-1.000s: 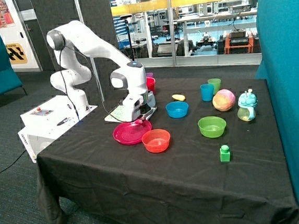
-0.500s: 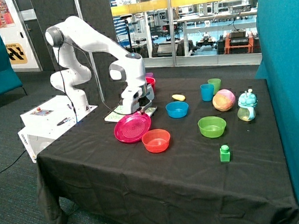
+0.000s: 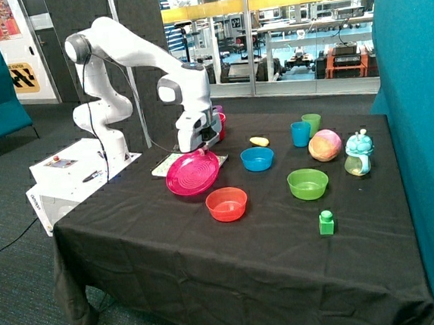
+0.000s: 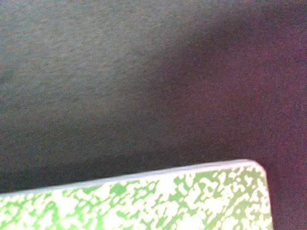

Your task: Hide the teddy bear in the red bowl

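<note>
White arm bent over, claw (image 3: 201, 150) holding tilted magenta plate (image 3: 192, 172).

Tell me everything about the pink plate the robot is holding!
The pink plate is round, flat and shiny like plastic, with ring grooves across its face. It hangs tilted, face turned toward the outside camera, lifted off the black tablecloth. The tool holds its upper rim. The orange-red bowl sits just in front, and a green speckled notebook lies under it.
</note>
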Action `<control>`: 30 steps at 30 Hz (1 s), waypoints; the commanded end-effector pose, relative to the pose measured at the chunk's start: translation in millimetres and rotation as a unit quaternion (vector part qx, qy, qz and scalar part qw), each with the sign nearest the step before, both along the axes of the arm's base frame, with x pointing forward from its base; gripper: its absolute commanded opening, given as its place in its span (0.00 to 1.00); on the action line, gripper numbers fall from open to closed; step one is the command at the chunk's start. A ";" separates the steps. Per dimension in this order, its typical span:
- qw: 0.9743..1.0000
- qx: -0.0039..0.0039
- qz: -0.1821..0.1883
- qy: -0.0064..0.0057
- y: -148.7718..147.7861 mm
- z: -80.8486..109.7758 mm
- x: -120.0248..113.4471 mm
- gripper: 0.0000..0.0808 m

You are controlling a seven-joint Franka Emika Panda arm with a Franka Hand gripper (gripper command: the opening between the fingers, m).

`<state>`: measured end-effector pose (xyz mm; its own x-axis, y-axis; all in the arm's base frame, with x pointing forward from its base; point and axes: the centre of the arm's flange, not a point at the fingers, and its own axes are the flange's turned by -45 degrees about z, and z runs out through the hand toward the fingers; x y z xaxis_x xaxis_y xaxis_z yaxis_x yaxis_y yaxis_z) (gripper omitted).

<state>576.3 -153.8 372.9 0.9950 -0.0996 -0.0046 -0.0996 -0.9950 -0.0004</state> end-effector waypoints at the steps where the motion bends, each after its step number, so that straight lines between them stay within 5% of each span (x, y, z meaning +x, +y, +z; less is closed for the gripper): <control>1: 0.999 0.000 0.043 -0.002 24.5 24.3 -13.1 0.00; 11: 0.993 0.000 0.120 -0.002 84.4 36.7 -31.5 0.00; 21: 0.988 0.000 0.157 -0.002 129.7 37.6 -42.3 0.00; 30: 0.977 0.000 0.214 -0.002 181.4 50.8 -50.9 0.00</control>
<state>532.1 -10.4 412.8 0.9689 0.2473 -0.0018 0.2473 -0.9689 0.0024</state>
